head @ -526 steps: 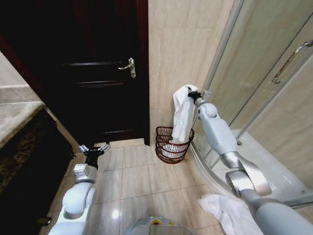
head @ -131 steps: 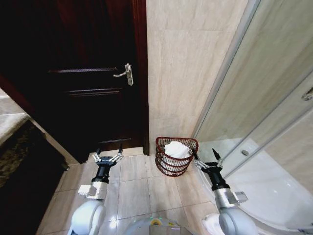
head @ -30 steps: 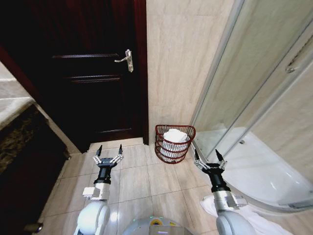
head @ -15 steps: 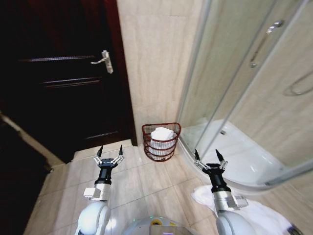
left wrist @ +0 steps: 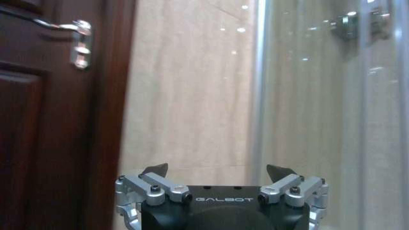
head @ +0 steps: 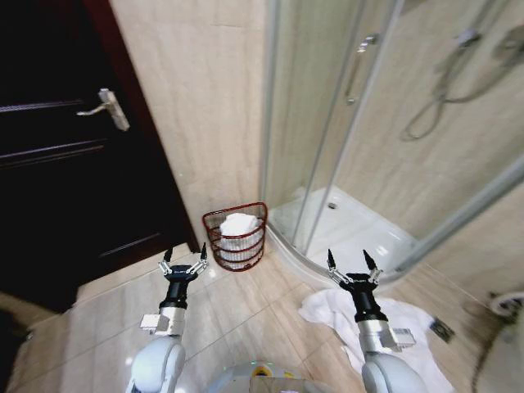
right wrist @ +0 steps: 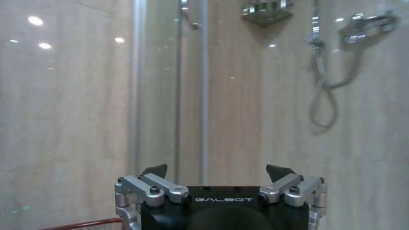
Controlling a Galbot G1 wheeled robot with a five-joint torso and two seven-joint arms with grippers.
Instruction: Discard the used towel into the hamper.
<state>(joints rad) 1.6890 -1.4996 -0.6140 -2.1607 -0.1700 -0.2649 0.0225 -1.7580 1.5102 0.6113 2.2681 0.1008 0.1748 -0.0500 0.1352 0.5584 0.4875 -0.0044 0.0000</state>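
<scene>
The hamper (head: 237, 250), a small dark red-brown openwork basket, stands on the floor against the tiled wall, between the door and the shower. A white towel (head: 238, 223) lies bunched inside it. My left gripper (head: 183, 260) is held upright over the floor tiles, near and left of the hamper, open and empty. My right gripper (head: 348, 264) is upright to the hamper's right, in front of the shower tray, also open and empty. The left wrist view shows the left gripper (left wrist: 217, 170) with fingers spread. In the right wrist view the right gripper (right wrist: 217, 170) is spread too, beside a bit of hamper rim (right wrist: 83, 224).
A dark wooden door (head: 57, 180) with a metal handle (head: 105, 106) is at the left. A curved glass shower enclosure (head: 327, 139) with a white tray (head: 352, 229) is at the right. Another white cloth (head: 327, 315) lies on the floor by my right arm.
The camera has swung to the right, so the door and hamper have slid left in the picture. The towel still lies in the hamper, and both grippers are raised and open, the right one having let go of the towel.
</scene>
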